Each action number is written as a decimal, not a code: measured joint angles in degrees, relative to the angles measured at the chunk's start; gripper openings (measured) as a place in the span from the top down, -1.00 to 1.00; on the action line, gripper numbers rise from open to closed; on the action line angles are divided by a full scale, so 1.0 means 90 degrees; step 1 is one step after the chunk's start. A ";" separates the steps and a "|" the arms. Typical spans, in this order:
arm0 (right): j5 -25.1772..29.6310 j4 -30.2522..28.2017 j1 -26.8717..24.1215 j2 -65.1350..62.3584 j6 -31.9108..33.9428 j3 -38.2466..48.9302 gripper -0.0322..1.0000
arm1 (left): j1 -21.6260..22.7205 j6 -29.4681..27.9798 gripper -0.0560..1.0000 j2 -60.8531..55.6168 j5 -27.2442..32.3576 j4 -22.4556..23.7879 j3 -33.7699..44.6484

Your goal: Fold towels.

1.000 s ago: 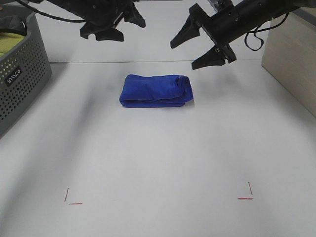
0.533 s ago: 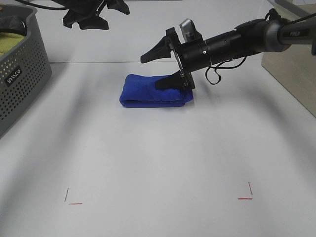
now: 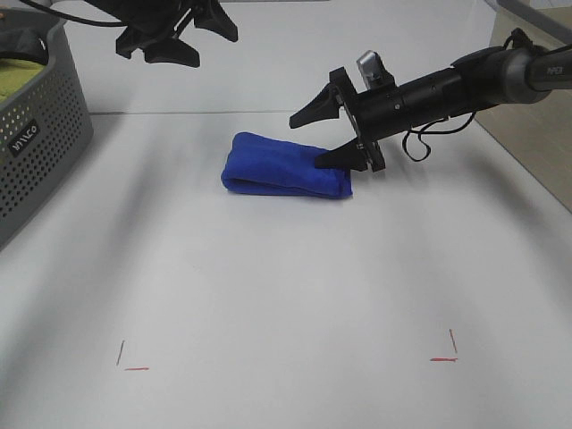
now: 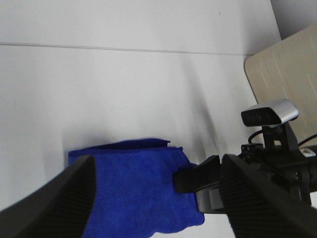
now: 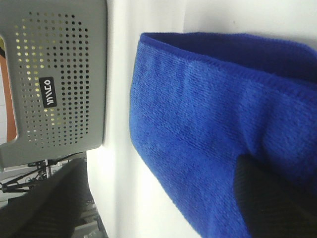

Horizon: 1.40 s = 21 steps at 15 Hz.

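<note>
The royal-blue towel (image 3: 284,166) lies folded into a thick small rectangle on the white table (image 3: 286,286), towards the back. My right gripper (image 3: 315,139) is open at the towel's right end. Its lower finger (image 3: 338,159) rests on the towel's top and the upper finger is in the air. In the right wrist view the towel (image 5: 208,114) fills the space between the open fingers (image 5: 277,198). My left gripper (image 3: 172,43) is open and empty, high above the table's back left. Its view looks down on the towel (image 4: 133,198) and the right gripper (image 4: 198,181).
A grey perforated basket (image 3: 40,134) holding a yellow-green cloth (image 3: 16,79) stands at the left edge; it also shows in the right wrist view (image 5: 59,74). A beige wooden box (image 3: 536,116) stands at the back right. Red corner marks (image 3: 132,362) (image 3: 445,350) lie near the front.
My right gripper came down from above onto the towel's right end, then drew slightly right; the towel shifted a little right and flattened. My left gripper moved left.
</note>
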 joint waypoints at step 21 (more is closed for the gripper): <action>0.0675 -0.5870 0.0726 -0.7843 0.2712 0.4030 -0.55 | -0.0006 -0.0369 -0.38 -0.6672 0.2215 0.3145 0.4991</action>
